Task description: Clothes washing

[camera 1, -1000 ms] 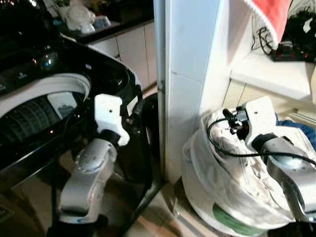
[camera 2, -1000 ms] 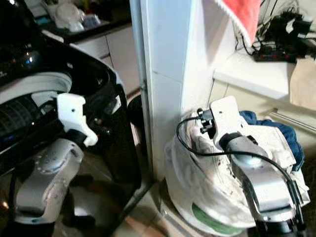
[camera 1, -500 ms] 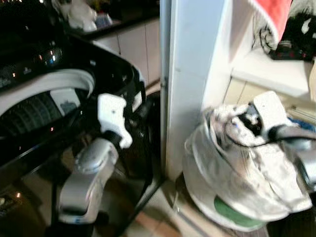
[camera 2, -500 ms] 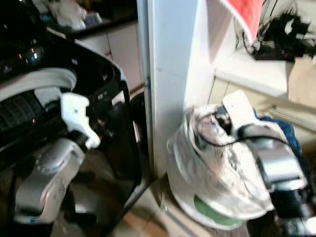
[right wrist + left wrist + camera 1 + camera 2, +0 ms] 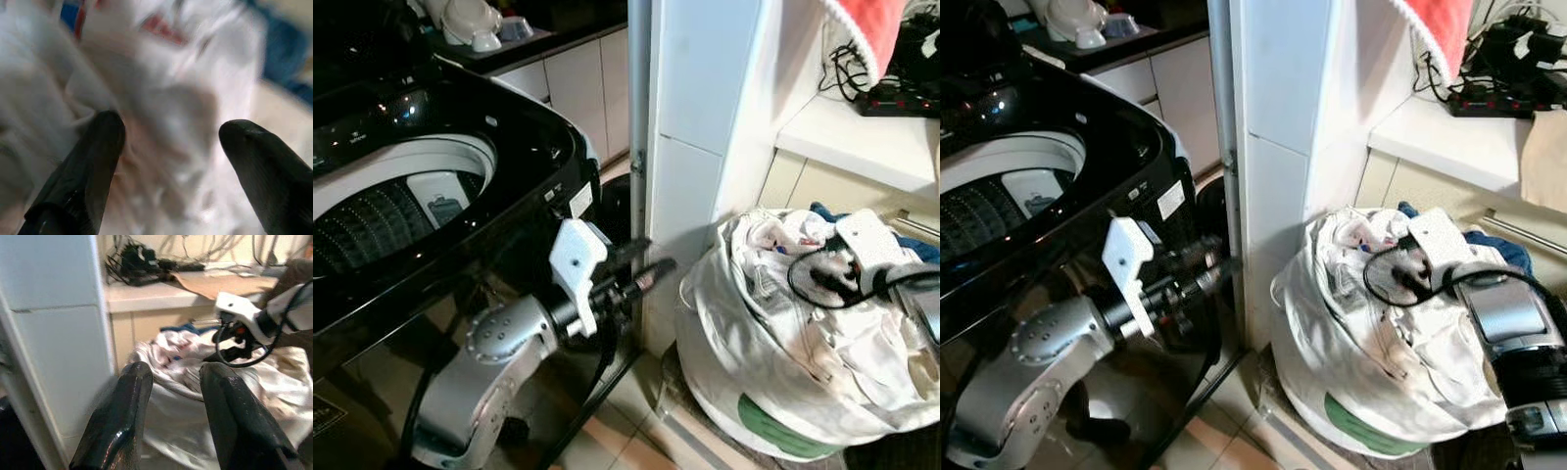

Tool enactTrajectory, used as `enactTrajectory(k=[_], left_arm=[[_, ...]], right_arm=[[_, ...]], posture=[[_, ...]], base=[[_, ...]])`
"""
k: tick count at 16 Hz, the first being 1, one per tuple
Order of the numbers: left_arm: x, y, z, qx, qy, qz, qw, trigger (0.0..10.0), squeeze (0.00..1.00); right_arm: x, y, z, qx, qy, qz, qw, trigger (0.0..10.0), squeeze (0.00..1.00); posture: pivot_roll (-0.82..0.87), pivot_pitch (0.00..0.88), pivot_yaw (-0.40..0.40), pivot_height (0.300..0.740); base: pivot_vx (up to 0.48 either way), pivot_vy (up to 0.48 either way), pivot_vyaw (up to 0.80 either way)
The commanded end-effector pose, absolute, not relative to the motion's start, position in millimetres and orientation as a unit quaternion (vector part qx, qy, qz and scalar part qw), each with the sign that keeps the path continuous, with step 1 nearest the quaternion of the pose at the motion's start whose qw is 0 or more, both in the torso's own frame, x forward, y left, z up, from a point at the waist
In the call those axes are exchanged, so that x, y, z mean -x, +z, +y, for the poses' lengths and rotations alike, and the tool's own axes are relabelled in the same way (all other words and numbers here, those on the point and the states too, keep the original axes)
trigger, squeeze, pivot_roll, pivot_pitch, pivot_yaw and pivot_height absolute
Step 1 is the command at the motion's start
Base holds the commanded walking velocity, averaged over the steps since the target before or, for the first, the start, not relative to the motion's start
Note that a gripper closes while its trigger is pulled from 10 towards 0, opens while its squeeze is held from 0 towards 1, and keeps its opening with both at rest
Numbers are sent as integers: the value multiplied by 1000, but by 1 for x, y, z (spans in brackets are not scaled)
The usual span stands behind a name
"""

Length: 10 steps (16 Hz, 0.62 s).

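Note:
A black top-load washing machine stands at the left with its lid up and the drum exposed. On the floor to the right sits a white laundry bag stuffed with white clothes and a blue garment. My left gripper is held out in front of the washer, pointing toward the bag, open and empty. My right gripper hovers just over the white cloth at the bag's top, open, nothing pinched between its fingers.
A white pillar stands between washer and bag. Behind the bag is a low shelf with a power strip and cables; a red cloth hangs above. A counter with white crockery is at the back left. Tiled floor lies below.
My left arm has swung down from upright to point right toward the bag. My right gripper has shifted right and lower onto the bag's clothes. The camera has also moved.

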State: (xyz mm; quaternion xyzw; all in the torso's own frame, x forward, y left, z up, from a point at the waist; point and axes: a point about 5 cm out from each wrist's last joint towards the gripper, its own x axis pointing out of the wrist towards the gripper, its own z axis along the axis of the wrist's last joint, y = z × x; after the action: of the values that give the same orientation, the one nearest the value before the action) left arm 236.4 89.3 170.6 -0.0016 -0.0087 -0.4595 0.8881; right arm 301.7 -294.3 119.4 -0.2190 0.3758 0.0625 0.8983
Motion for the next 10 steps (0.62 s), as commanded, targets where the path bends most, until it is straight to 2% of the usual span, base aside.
enactTrajectory(k=[1,3,4,5,6,7,10], left_arm=[[-232,171,88,6,-474,-4,881,10000,0],[-231,172,88,11,-480,1,877,10000,0],[-231,171,89,3,-478,2,878,10000,0],[-231,171,90,0,-478,2,879,10000,0],[-232,171,91,0,-478,2,878,10000,0],[-232,171,91,0,-478,1,878,10000,0],[-232,172,93,-2,-480,1,877,10000,0]], right_arm=[[-294,104,-293,213,78,408,884,10000,0],[-288,92,-293,205,84,424,878,10000,0],[-286,89,-295,209,82,429,875,9294,0],[-286,88,-295,211,81,430,874,5294,0],[-286,89,-295,202,80,428,877,3137,0],[-286,89,-296,194,77,428,879,0,0],[-283,89,-302,174,71,427,885,0,0]], posture=[[-87,0,65,740],[-83,0,66,740],[-80,0,65,740],[-80,0,66,740],[-82,0,68,740],[-82,0,70,740],[-86,0,77,740]], base=[[0,0,0],[0,0,0],[0,0,0],[0,0,0],[0,0,0],[0,0,0],[0,0,0]])
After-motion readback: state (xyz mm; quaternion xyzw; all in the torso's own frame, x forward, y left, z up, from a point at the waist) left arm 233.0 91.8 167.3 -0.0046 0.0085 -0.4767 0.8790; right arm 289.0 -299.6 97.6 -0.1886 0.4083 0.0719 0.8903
